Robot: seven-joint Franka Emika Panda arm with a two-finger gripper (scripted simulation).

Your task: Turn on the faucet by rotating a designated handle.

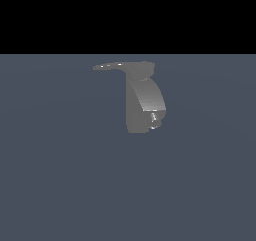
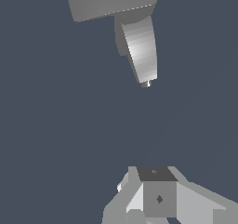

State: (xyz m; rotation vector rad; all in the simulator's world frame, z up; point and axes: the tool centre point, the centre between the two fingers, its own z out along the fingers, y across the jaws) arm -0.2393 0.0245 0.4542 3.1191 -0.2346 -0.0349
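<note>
Hovering gripper [image 2: 160,197] well apart from handle [image 2: 109,2]

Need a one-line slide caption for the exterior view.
Grey faucet standing alone, its thin handle pointing toward the exterior view's left, untouched; no arm in frame.

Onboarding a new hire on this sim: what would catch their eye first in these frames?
The lone grey faucet stands out, just above the middle of the exterior view on a bare blue-grey floor. Its thin handle juts from the top cap toward the exterior view's left, and a small shiny nozzle glints low on the body. No arm shows in the exterior view; the wrist view has the gripper well apart from the faucet, touching nothing.
</note>
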